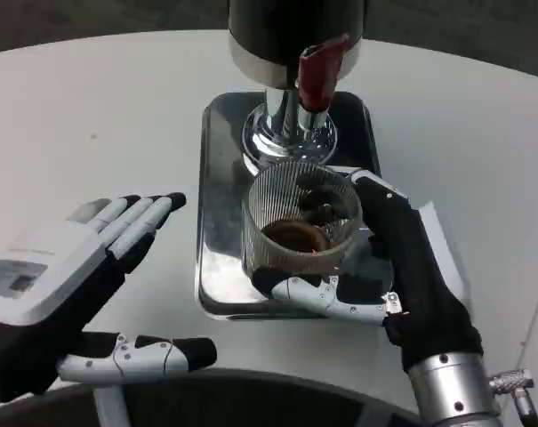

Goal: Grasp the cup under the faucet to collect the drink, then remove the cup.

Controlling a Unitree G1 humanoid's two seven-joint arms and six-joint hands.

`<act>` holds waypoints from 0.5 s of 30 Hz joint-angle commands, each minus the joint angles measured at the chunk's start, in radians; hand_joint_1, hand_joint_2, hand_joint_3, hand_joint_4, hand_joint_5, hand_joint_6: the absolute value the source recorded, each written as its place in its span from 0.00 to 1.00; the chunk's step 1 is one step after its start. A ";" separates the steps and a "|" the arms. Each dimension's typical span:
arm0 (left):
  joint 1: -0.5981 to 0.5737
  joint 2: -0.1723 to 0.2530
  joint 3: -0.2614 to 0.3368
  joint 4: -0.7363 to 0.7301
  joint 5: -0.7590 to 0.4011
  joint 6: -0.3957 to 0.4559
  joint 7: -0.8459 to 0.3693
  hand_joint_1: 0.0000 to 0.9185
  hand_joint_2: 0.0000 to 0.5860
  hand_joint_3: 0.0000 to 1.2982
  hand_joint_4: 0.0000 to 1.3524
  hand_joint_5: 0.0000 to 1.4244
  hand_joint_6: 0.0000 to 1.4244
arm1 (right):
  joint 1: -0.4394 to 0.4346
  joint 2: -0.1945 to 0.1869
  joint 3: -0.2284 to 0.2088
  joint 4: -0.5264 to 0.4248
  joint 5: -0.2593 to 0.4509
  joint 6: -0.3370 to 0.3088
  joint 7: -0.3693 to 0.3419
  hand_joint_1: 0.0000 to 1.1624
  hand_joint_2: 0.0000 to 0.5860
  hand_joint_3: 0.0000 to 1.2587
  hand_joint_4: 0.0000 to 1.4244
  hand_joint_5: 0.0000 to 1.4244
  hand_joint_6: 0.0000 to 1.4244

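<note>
A ribbed clear glass cup point(302, 216) with brown drink in its bottom is held by my right hand point(395, 271), whose fingers wrap its near side and right wall. The cup is just in front of the chrome faucet base point(289, 135), over the steel drip tray point(220, 196). The dispenser body with its red tap lever point(318, 71) rises behind it. My left hand point(82, 285) hovers over the white table to the left of the tray, fingers apart and holding nothing.
The white round table point(91, 116) stretches left and right of the tray. Its near curved edge runs below both hands. The white back shell of my right hand shows right of the tray.
</note>
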 commanded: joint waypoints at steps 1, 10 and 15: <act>0.069 -0.044 0.007 -0.049 0.034 -0.043 0.078 0.00 0.07 0.00 0.00 0.00 0.00 | 0.044 -0.012 0.001 -0.119 0.030 0.019 0.057 1.00 0.29 0.54 0.55 0.63 0.86; 0.164 -0.060 0.013 -0.111 0.079 -0.058 0.096 0.00 0.09 0.00 0.00 0.00 0.00 | 0.114 -0.047 0.001 -0.297 0.077 0.088 0.182 1.00 0.29 0.55 0.55 0.63 0.86; 0.204 -0.062 0.026 -0.141 0.069 -0.065 0.092 0.00 0.09 0.00 0.00 0.00 0.00 | 0.181 -0.069 0.013 -0.410 0.098 0.141 0.240 1.00 0.29 0.55 0.55 0.63 0.86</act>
